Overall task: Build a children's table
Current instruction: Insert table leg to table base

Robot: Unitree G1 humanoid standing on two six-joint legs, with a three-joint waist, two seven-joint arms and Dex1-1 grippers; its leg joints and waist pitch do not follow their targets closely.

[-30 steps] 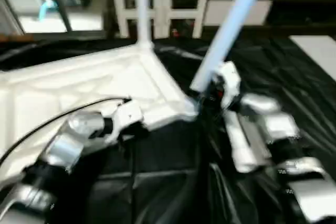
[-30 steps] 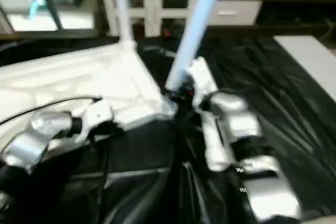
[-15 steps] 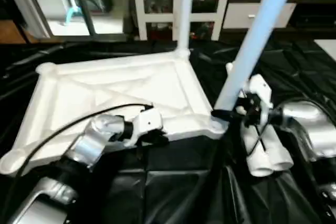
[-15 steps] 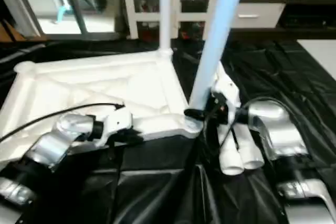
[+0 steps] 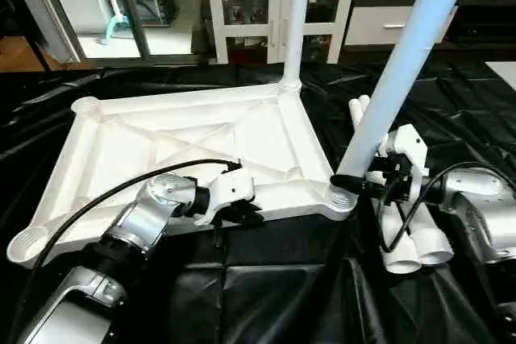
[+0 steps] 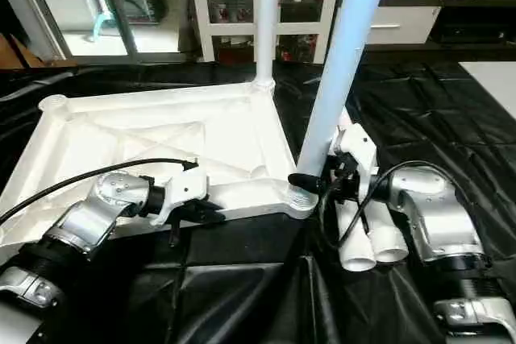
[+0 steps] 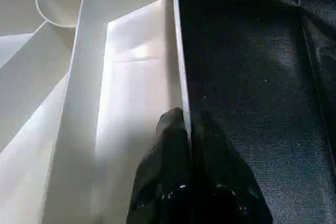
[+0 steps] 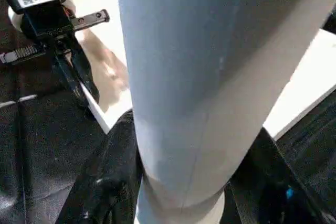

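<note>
Our tabletop (image 5: 185, 147) lies underside up. Our right hand (image 5: 364, 184) clasps a leg (image 5: 395, 78) rising, leaning right, from its near-right socket; our left hand (image 7: 188, 135) pinches its near rim.

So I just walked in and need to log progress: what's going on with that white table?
The robot is assembling it upside down on black sheeting. The left gripper pinches the near rim of the tabletop, steadying it. The right gripper clasps the base of a leg standing tilted in the near right corner socket. Another leg already stands in the far right corner. Two spare legs lie beside the tabletop, and both left sockets are empty.
</note>
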